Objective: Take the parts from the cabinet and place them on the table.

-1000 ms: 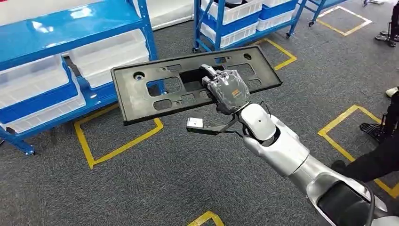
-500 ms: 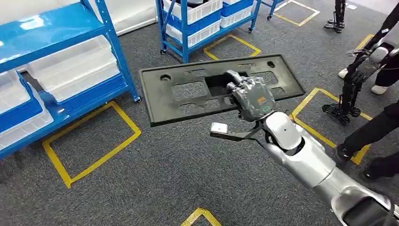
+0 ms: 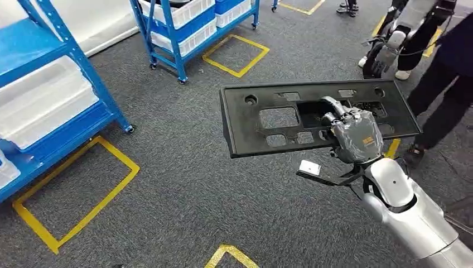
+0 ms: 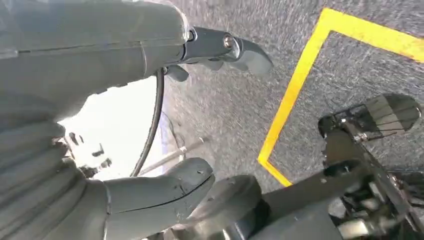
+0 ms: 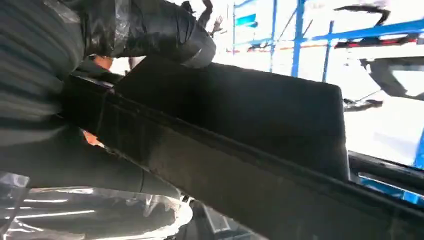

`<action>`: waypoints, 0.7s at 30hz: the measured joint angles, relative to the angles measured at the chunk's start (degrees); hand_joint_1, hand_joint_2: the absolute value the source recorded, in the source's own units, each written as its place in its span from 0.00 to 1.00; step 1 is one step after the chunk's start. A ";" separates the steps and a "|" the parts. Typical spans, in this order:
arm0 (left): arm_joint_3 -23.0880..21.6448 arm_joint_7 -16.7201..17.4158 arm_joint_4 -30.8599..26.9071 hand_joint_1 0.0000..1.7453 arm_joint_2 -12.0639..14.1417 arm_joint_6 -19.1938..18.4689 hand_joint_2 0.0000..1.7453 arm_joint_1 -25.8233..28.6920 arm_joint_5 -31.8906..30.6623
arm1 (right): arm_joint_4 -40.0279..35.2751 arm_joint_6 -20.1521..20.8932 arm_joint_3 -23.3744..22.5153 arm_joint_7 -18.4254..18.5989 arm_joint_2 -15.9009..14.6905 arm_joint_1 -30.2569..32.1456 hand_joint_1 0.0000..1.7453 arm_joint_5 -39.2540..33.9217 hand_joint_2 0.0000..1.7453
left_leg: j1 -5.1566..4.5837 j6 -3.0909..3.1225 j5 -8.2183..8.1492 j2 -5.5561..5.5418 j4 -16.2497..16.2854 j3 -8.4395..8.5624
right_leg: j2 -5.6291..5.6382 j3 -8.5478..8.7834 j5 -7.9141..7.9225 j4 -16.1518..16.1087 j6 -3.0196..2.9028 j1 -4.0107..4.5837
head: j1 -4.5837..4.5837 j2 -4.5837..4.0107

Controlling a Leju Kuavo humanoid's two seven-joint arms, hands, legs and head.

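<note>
Now the right hand [image 3: 355, 134] grips the long, stiff, light-looking black panel [image 3: 279, 117] by its middle hole, a good balanced hold, while the left hand [image 4: 165, 115] hangs with its fingers apart, holding nothing.

- A workshop or warehouse-style robot test floor, going by the storage and floor markings.
- Blue metal shelving racks [image 3: 83, 72] stand on small castor wheels, one close by and another wheeled blue rack [image 3: 184, 33] farther back.
- Translucent white plastic storage bins [image 3: 42, 103] sit on the shelves beside solid blue ones.
- Dark grey short-pile carpet [image 3: 184, 184] covers the floor.
- Yellow tape rectangles [image 3: 75, 192] mark out bays on it.
- People's dark-trousered legs [image 3: 446, 95] stand near.
</note>
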 joint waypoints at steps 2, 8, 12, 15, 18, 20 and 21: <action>0.72 -0.96 -0.20 0.00 0.15 0.24 1.00 0.32 0.00 | 0.02 0.57 0.42 0.04 1.84 -1.37 1.00 2.19 1.00 | 0.08 0.00 -4.43 -2.28 8.88 -4.34 | 1.52 -0.25 0.12 0.00 -0.51 0.18 | 0.00 0.00; 2.36 -4.31 -0.46 0.00 1.93 -0.24 1.00 2.70 -2.12 | 1.14 1.20 4.50 2.12 4.83 -4.90 1.00 4.59 1.00 | -0.45 1.70 3.57 -5.29 0.92 -2.12 | 6.65 -0.38 0.32 0.41 -0.76 0.92 | -0.02 0.00; 2.54 -4.74 -0.74 0.00 2.80 -0.20 1.00 3.26 -4.94 | 0.46 -0.09 4.02 3.91 3.84 -2.16 1.00 3.01 1.00 | -0.83 2.48 3.70 -7.15 -2.07 -0.78 | 8.43 -1.06 0.80 0.19 0.69 0.25 | -0.04 0.00; 2.56 -4.37 -1.37 0.00 2.62 -0.48 1.00 3.23 -7.21 | -1.42 -2.29 0.30 2.85 1.43 2.55 1.00 0.66 1.00 | -0.26 3.32 4.90 -5.16 -4.54 0.27 | 4.60 -1.61 -0.59 1.71 1.20 0.75 | 0.09 0.00; 2.84 -4.33 -1.49 0.00 2.58 -1.55 1.00 3.87 -8.30 | -3.01 -3.89 -5.34 -0.53 0.83 7.28 1.00 -1.31 1.00 | -0.46 3.55 4.80 -2.86 -4.57 0.33 | 1.22 -7.35 -6.76 13.32 2.05 0.42 | 0.07 0.00; 3.45 -4.76 -1.55 0.00 2.58 -2.21 1.00 4.45 -8.92 | -3.19 -3.76 -7.88 -2.40 0.83 9.25 1.00 -1.27 1.00 | -0.43 3.37 4.54 -1.03 -4.53 0.35 | 0.91 -8.51 -6.64 15.63 2.60 -0.07 | 0.11 0.00; 3.72 -5.18 -1.55 0.00 2.58 -2.45 1.00 4.72 -8.98 | -3.19 -3.69 -8.66 -2.80 0.83 9.59 1.00 -1.14 1.00 | -0.39 3.15 4.37 -0.09 -4.40 0.37 | 0.59 -7.20 -4.97 13.14 2.86 -0.32 | 0.09 0.00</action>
